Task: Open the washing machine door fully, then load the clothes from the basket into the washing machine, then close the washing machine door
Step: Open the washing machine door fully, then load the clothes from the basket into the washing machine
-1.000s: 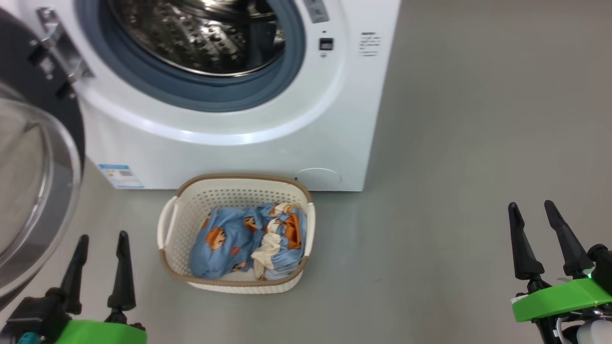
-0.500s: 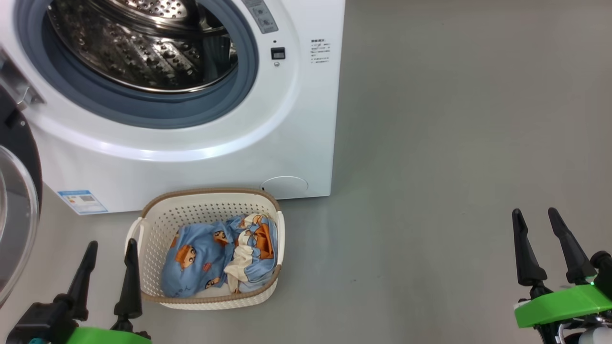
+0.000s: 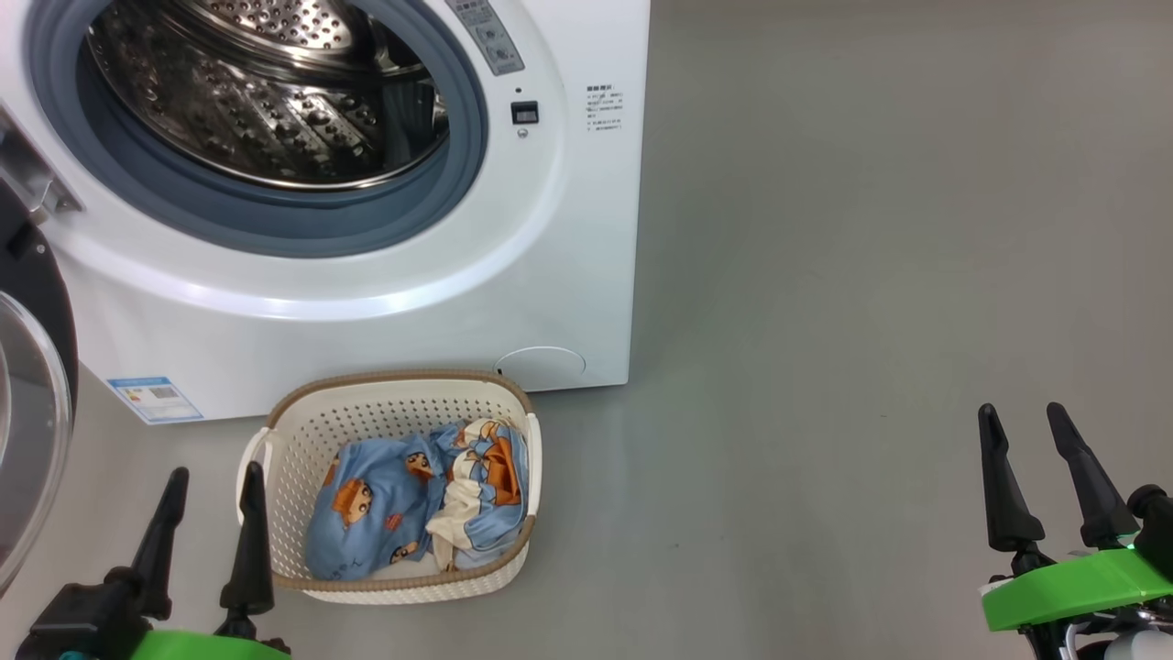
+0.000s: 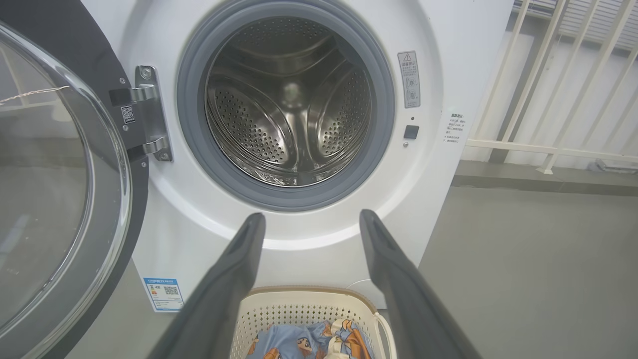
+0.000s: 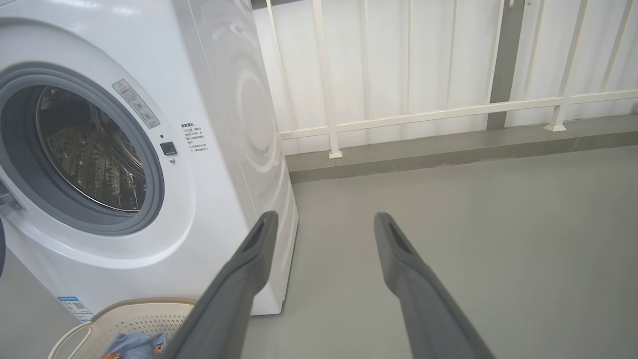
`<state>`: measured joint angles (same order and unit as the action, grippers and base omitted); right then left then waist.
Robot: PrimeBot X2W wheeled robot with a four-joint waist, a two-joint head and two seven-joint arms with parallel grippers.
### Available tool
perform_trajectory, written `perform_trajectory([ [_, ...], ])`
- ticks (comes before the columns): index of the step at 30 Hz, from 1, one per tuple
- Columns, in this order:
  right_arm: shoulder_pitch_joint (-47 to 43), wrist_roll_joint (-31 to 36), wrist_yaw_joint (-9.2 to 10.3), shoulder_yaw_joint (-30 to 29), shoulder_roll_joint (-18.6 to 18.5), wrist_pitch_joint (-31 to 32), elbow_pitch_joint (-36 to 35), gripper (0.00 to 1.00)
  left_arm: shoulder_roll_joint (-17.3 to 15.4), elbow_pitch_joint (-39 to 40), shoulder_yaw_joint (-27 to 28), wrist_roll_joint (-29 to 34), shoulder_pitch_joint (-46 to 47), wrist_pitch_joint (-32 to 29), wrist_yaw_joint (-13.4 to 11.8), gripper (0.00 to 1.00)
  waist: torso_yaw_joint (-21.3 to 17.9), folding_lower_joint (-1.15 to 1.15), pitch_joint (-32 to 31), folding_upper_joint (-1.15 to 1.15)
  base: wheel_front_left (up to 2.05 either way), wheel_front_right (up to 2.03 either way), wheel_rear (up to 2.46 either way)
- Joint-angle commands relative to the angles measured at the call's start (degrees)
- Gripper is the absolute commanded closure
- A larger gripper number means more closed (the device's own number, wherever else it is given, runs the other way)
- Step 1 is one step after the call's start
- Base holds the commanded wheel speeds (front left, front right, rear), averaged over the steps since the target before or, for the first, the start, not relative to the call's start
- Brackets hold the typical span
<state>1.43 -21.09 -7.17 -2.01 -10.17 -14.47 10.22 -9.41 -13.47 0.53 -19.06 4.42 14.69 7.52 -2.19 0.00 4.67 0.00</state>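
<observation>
— Grey floor (image 3: 871, 275) everywhere, I see. Where are the clothes?
— The clothes (image 3: 403, 500) lie bunched in the basket (image 3: 394, 417): light blue with cartoon figures, and a cream and orange patch towards the right.
— And the basket itself?
— It stands on the floor just in front of the washing machine (image 3: 586, 257), under the lower right of the round opening. Its brown rim is close to the white front panel.
— Is the door open?
— Yes. The door (image 4: 55, 174) is swung wide on its hinge (image 4: 149, 114) to the robot's left, so the steel drum (image 4: 289, 109) and the blue-grey gasket (image 4: 192, 124) are in plain sight. A small blue label (image 3: 154, 399) sits low on the front.
— What about the grippers?
— The left gripper (image 3: 215, 469) hovers low just left of the basket, fingers spread and holding nothing. In the head view one finger overlaps the basket's left handle. The right gripper (image 3: 1020, 408) is well off to the right over the floor, fingers parted and empty too.
— Anything behind?
— A white railing (image 5: 413, 117) runs along a low kerb beside the machine.
</observation>
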Motion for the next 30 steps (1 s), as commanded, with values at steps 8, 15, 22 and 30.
perform_trajectory([
  [8,0.2,0.5,-0.32,1.1,-0.7,-0.5,-1.3,0.00,-1.3,1.7,1.9,0.1,0.9,0.3,0.0,0.00,0.0,0.00,0.1,0.00,0.00,0.00,0.00],
  [15,0.8,0.4,-0.32,1.2,-0.8,-0.5,-1.4,0.00,-1.0,2.6,1.5,-1.0,1.5,0.3,0.0,0.00,0.2,0.00,1.0,0.00,0.10,-0.34,0.25],
  [22,1.3,0.3,-0.32,1.3,-0.9,-0.5,-1.4,0.00,-0.9,2.8,1.3,-1.4,2.1,0.3,0.0,0.00,0.2,0.00,1.8,0.00,0.65,-1.79,1.14],
  [30,1.5,0.2,-0.32,1.3,-0.7,-0.5,-1.5,0.00,-0.8,3.1,0.9,0.2,2.5,0.3,0.0,0.00,0.0,0.00,2.2,0.00,1.10,-1.96,0.86],
])
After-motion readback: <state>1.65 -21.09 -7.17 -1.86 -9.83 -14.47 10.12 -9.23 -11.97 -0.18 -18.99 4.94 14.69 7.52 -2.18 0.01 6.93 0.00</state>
